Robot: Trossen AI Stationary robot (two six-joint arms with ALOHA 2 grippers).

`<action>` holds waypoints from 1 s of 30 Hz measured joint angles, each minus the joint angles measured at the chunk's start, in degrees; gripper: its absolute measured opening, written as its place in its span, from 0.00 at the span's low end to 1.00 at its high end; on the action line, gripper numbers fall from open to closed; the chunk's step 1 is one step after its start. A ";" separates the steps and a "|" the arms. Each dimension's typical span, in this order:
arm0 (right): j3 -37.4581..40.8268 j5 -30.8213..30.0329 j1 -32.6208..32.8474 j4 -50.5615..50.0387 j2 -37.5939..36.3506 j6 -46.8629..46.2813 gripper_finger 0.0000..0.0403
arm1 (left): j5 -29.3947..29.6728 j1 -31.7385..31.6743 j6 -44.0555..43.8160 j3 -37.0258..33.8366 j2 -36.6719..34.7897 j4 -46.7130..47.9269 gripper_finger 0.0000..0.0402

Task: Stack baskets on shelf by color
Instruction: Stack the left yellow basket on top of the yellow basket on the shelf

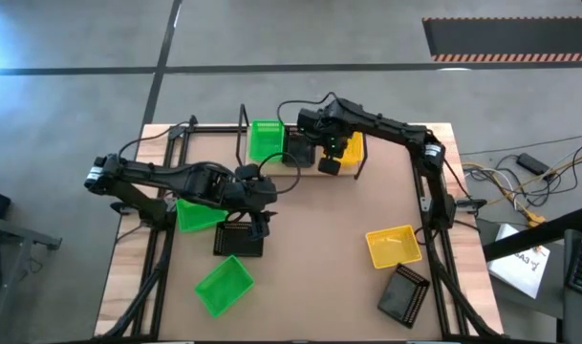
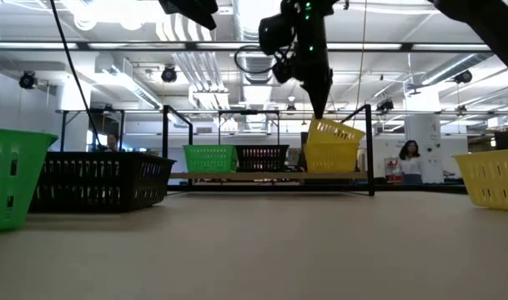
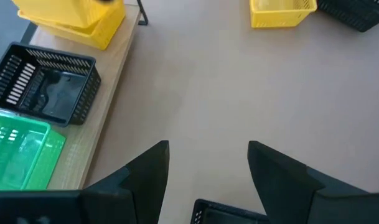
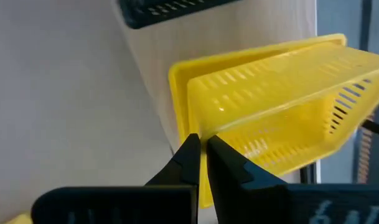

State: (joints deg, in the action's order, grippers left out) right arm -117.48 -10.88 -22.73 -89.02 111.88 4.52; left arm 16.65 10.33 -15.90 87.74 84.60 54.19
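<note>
Grey concrete floor around a brown tabletop; in the low view an open ceiling with ducts and a person far back at right. Left to right in the high view: my left gripper sits left of centre, fingers spread, empty, over a black basket. Green basket sits under that arm, another green basket at lower left. Shelf at upper centre holds green, black and yellow stacks. My right gripper is pinching the rim of a tilted yellow basket over the yellow one on the shelf. Lower right: yellow basket, black basket.
</note>
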 joint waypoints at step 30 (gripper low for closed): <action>6.21 5.52 -0.62 4.52 -2.72 6.97 0.44 | -1.38 0.24 -0.24 0.00 0.02 0.25 0.50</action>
State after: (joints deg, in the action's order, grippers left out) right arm -111.27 -5.37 -23.35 -84.51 109.16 11.50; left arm 15.27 10.57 -16.14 87.74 84.62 54.43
